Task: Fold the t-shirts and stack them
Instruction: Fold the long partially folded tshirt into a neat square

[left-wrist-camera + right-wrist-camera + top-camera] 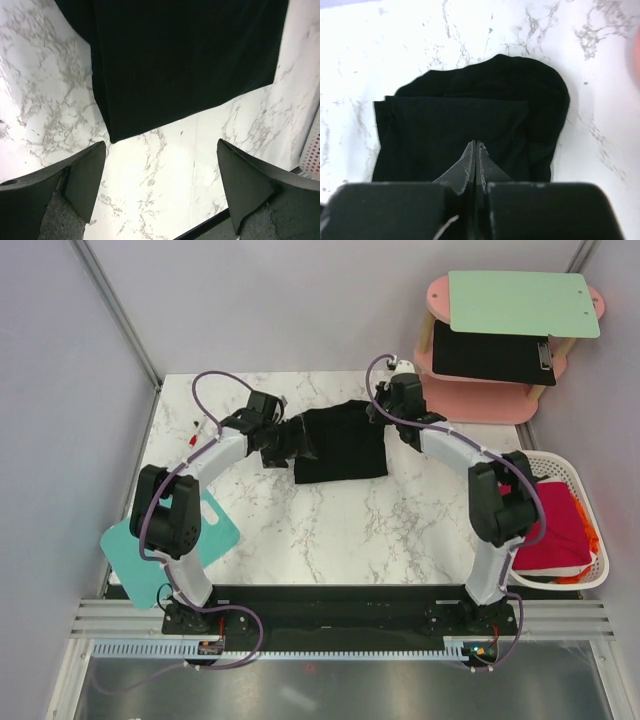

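A folded black t-shirt [342, 445] lay on the marble table [350, 530], in the upper middle of the overhead view, between the two arms. It made a rough rectangle, with a bunched part trailing toward its left side.

The left gripper [283, 443] was at that left side of the shirt. In the left wrist view its jaws stood wide apart, holding nothing. The gap of the left gripper [161, 145] showed bare marble, and the black t-shirt [185, 60] filled the top of that frame, its lower corner just above the left fingertip [97, 152].

The right gripper [383, 410] was at the shirt's upper right corner. In the right wrist view the right gripper [475, 145] had its jaws pressed tight together over the black t-shirt [470, 120], which showed a flat rectangular layer lying on a rounded one. Whether any cloth was pinched between the tips could not be told.

At the right edge of the overhead view, a white basket [560, 465] beside the table held a red t-shirt [555, 530], with a bit of orange fabric [593, 538] at its right. A teal cutting board [215, 530] hung over the table's left edge, near the left arm. In the upper right, a pink shelf [480, 405] carried a black clipboard [490, 355], with a pale green board [520, 302] on its top tier.
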Tool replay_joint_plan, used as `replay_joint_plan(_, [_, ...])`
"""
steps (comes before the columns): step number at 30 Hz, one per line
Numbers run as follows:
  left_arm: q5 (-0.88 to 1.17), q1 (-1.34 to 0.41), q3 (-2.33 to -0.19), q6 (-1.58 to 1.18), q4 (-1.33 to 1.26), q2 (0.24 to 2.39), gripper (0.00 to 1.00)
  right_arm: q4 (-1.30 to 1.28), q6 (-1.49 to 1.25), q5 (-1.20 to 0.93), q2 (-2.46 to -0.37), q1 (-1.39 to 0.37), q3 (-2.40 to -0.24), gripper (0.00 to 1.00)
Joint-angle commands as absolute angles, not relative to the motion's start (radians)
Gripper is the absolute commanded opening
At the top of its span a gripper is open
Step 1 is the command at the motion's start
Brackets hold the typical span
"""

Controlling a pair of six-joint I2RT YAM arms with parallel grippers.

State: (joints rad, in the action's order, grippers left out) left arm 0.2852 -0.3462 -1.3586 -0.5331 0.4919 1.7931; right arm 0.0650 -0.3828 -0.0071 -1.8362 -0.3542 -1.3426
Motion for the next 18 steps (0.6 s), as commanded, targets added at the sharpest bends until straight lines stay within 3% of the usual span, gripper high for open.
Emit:
replay_joint_plan(1, [0.238, -0.351, -1.278, -0.532, 0.426, 1.695, 0.97, 0.002, -0.36, -0.066, -2.041, -0.359, -1.542, 0.0])
replay_joint_plan(11, [0.083, -0.35, -1.215, -0.492, 0.563, 1.543, 0.99, -0.178, -0.344, 0.045, -2.433, -0.353, -1.985, 0.0])
replay_joint_plan(14, [-0.024, -0.35, -1.215, -0.483, 0.659, 1.531, 0.99, -0.146, -0.336, 0.005, -2.383, -0.353, -1.971, 0.0])
replay_joint_plan(18, [-0.12, -0.347, -1.207, -0.489, 0.741, 1.543, 0.99, -0.008, -0.357, -0.031, -2.177, -0.353, -1.737, 0.01])
